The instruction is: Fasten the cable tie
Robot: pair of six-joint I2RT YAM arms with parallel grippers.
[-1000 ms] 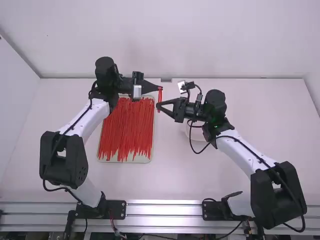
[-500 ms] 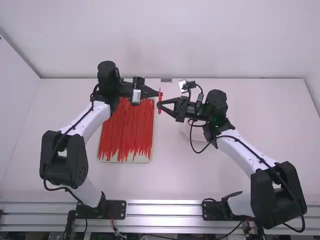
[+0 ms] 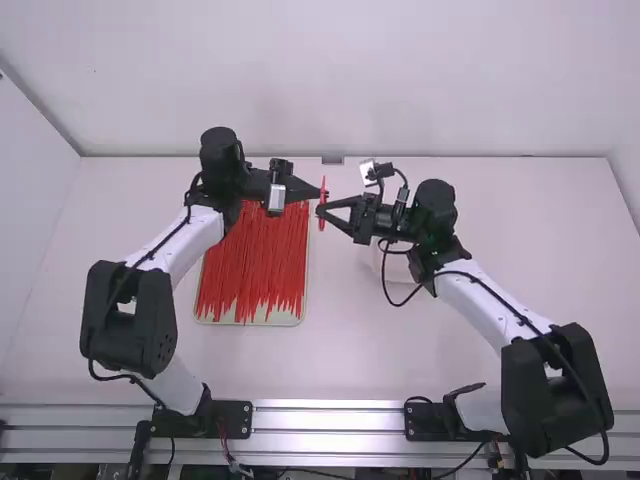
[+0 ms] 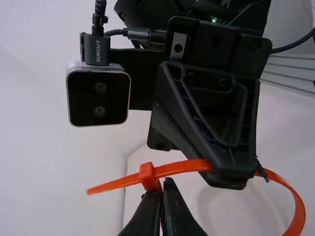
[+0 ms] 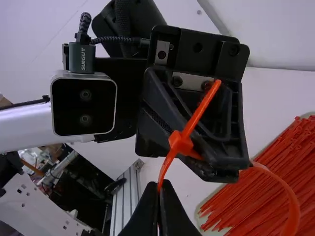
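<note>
A red cable tie (image 3: 322,192) hangs in the air between my two grippers, above the far end of the tray. In the left wrist view my left gripper (image 4: 161,199) is shut on the strap right beside the tie's head (image 4: 147,174), and the strap curves off into a loop (image 4: 294,206). My right gripper (image 5: 158,196) is shut on the tail just below the head (image 5: 179,141), with the tail threaded through it. In the high view the left gripper (image 3: 308,189) and the right gripper (image 3: 322,209) meet tip to tip.
A beige tray (image 3: 250,322) holds a thick pile of red cable ties (image 3: 255,255) under the left arm. A small white box (image 3: 395,272) sits on the table under the right arm. Bare table lies to the right and in front.
The left gripper has dropped slightly. The tie, a straight hanging strip before, still shows as a straight strip at the two tips.
</note>
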